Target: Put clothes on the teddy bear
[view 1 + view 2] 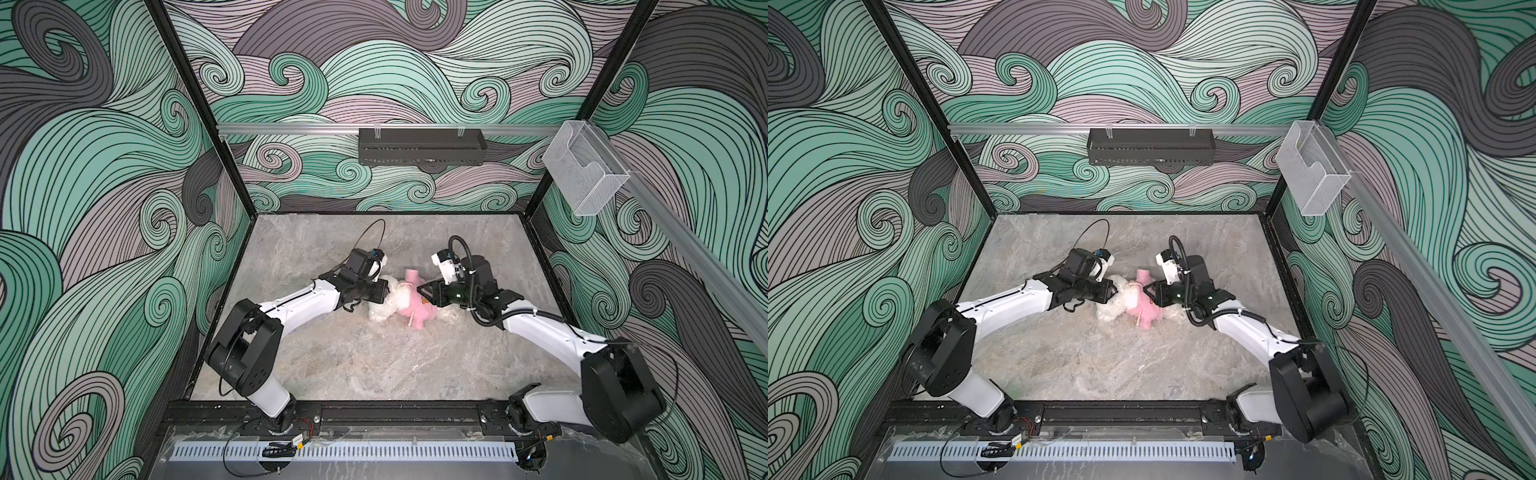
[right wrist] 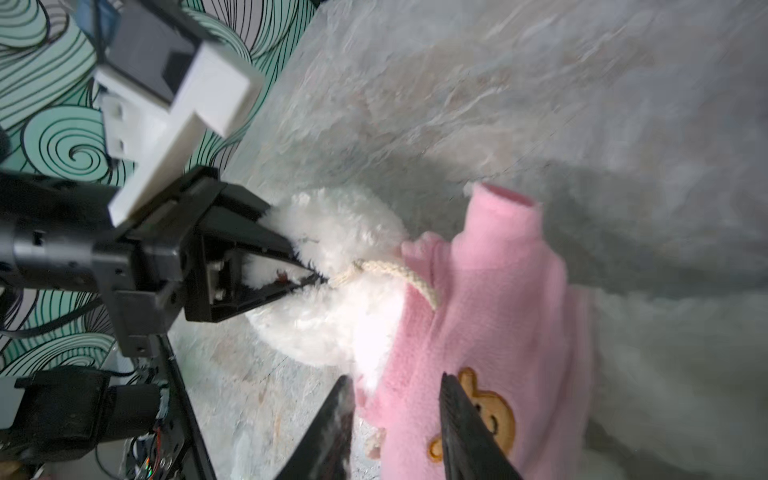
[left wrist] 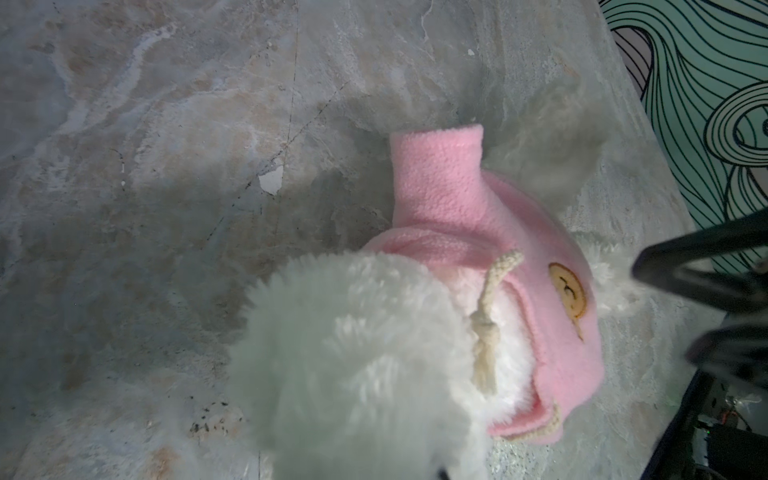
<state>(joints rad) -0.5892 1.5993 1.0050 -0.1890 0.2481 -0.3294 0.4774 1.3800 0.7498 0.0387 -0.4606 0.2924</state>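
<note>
Your right gripper (image 2: 395,376), fingers parted, straddles the front of the pink bear-face shirt (image 2: 498,291), with no squeeze apparent. Straight ahead of it, your left gripper (image 2: 309,272) is pinched tight on the head fur of the teddy bear (image 2: 332,232). The bear lies lengthwise between the two grippers, head toward the left one. Tugging the shirt down probably falls to the right arm, which is nearer.
</note>
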